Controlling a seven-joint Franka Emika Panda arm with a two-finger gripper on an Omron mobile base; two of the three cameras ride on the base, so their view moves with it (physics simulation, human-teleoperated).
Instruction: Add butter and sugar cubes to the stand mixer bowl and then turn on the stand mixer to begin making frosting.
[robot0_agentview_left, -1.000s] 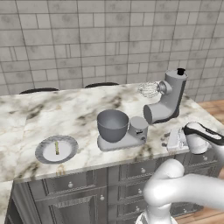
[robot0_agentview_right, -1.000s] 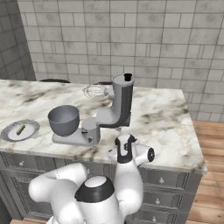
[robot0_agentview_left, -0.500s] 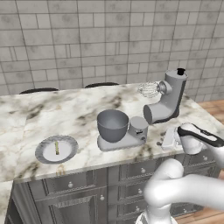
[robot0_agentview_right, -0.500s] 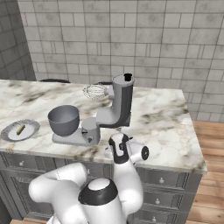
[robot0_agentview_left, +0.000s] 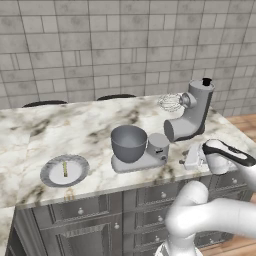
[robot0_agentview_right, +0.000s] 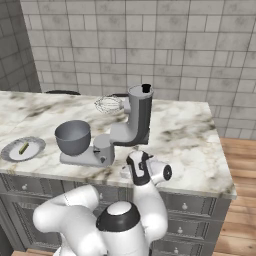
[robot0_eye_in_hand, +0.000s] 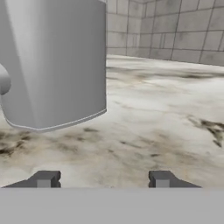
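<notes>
The grey stand mixer (robot0_agentview_left: 190, 120) (robot0_agentview_right: 135, 125) stands on the marble counter with its head tilted up and its wire whisk (robot0_agentview_left: 170, 102) in the air. On its flat base sits the stand mixer bowl (robot0_agentview_left: 128, 143) (robot0_agentview_right: 73, 137). To the left, the butter (robot0_agentview_left: 65, 169) (robot0_agentview_right: 23, 148) lies on a round grey plate (robot0_agentview_left: 50, 177). My gripper (robot0_agentview_left: 192, 157) (robot0_eye_in_hand: 103, 180) hovers low over the counter just right of the mixer's base, open, with nothing between its fingers. The mixer's grey body (robot0_eye_in_hand: 57, 61) looms at the upper left of the hand view. The sugar cubes are out of view.
The marble counter (robot0_agentview_left: 90, 125) runs left and back to a tiled wall. Its front edge lies just below my hand, with grey drawers (robot0_agentview_left: 100, 210) underneath. Bare counter (robot0_eye_in_hand: 166, 113) stretches ahead of the fingers. A wooden floor (robot0_agentview_right: 240, 200) shows at the right.
My hand has shifted slightly left, closer to the mixer's base. The mixer, bowl, plate and butter have stayed put.
</notes>
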